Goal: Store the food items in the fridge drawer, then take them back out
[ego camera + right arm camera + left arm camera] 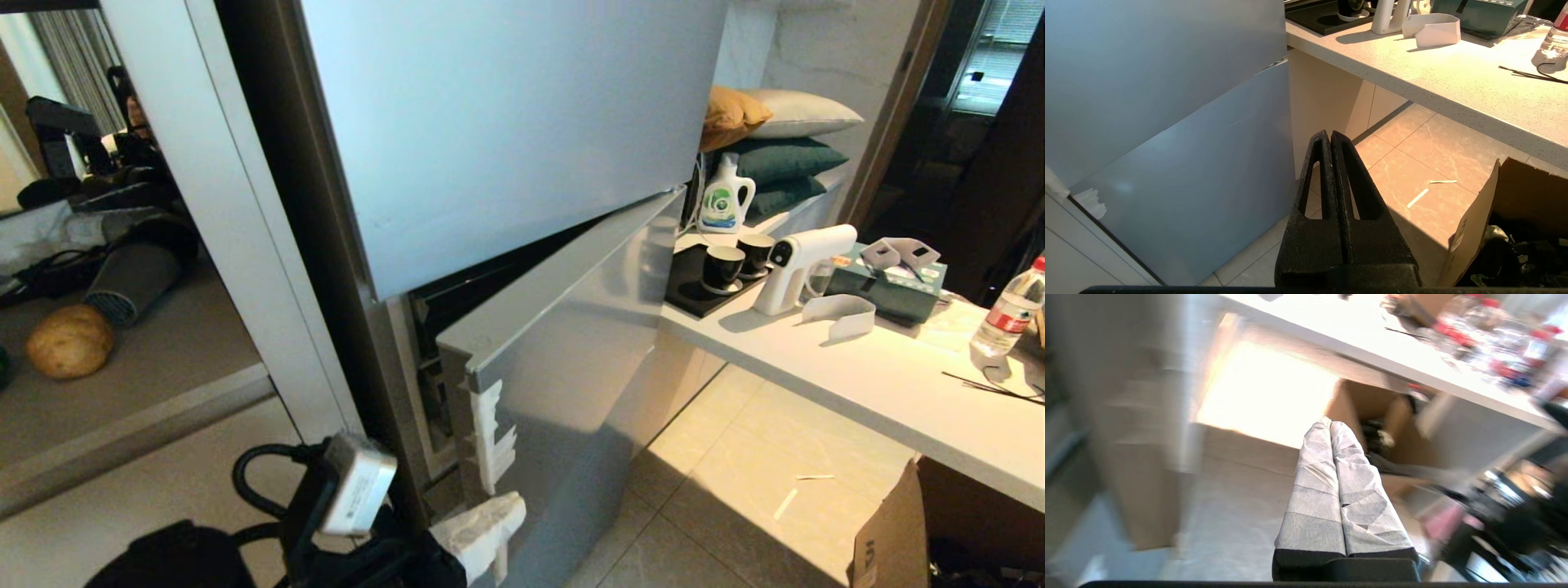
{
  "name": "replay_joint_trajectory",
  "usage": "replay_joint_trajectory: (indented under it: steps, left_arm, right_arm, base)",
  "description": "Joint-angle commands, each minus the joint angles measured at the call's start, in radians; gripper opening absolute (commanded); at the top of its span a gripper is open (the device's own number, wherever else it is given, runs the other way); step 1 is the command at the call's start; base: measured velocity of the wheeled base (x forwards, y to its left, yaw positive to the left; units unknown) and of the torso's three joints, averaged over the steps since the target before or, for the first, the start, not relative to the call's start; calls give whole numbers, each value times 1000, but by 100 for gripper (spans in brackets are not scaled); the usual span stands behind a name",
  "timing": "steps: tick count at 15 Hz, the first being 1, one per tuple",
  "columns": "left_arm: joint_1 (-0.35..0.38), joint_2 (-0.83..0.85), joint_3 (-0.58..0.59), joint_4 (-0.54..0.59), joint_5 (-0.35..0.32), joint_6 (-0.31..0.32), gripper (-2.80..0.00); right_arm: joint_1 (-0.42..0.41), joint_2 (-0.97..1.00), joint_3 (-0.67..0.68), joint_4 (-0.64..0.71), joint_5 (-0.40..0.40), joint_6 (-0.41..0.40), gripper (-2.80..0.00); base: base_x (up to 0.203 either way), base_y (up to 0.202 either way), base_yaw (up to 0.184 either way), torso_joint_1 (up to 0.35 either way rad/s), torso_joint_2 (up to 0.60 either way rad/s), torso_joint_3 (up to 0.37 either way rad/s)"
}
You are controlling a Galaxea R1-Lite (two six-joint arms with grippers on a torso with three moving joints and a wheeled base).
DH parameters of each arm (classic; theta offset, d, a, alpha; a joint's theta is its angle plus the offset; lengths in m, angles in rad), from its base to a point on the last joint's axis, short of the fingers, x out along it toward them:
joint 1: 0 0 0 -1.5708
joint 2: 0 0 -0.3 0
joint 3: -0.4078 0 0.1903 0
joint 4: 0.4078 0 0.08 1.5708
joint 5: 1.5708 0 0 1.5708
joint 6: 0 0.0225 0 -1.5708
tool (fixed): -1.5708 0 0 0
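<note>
Left end effector, tape-wrapped fingers pressed together, empty, low against the half-open lower fridge door. Potato well up-left: firm, solid; grasp across its width. Drawer unseen. Right end effector closed, parked.

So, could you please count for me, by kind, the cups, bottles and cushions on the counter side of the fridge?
black cups: 2
bottles: more than 2, a detergent bottle and several water bottles
cushions: 4, a yellow cushion, a pale grey cushion and two dark green cushions
Total: more than 8
</note>
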Motion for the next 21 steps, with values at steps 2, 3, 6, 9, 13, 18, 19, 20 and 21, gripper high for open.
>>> replay_joint_trajectory:
  steps: [2,3,6,9,13,18,19,20,21]
  left_arm:
    - [58,-38,-30,-9,45,7,-280]
    - [118,-31,-50,-9,60,23,-280]
    - [275,20,-139,-9,120,82,-280]
    - [305,49,-172,-9,144,87,-280]
    - [298,128,-187,-9,142,83,-280]
    - [26,105,-186,-9,144,18,-280]
    - [-32,88,-177,-9,149,-8,-280]
    - [-50,70,-164,-9,156,-24,-280]
    - [-31,68,-158,-9,158,-27,-280]
  right_arm:
    - [0,1,0,0,0,0,-280]
    - [0,1,0,0,0,0,-280]
    - [0,1,0,0,0,0,-280]
    - [0,1,0,0,0,0,-280]
    - [0,1,-1,0,0,0,-280]
    - [0,1,0,0,0,0,-280]
    - [0,1,0,0,0,0,-280]
    - [0,1,-1,0,0,0,-280]
    - [0,1,0,0,0,0,-280]
  base:
    - [0,0,0,0,0,0]
    - [0,0,0,0,0,0]
    - [0,0,0,0,0,0]
    - [0,0,0,0,0,0]
    - [0,0,0,0,0,0]
    - [0,0,0,0,0,0]
    - [0,0,0,0,0,0]
    - [0,0,0,0,0,0]
    - [0,0,0,0,0,0]
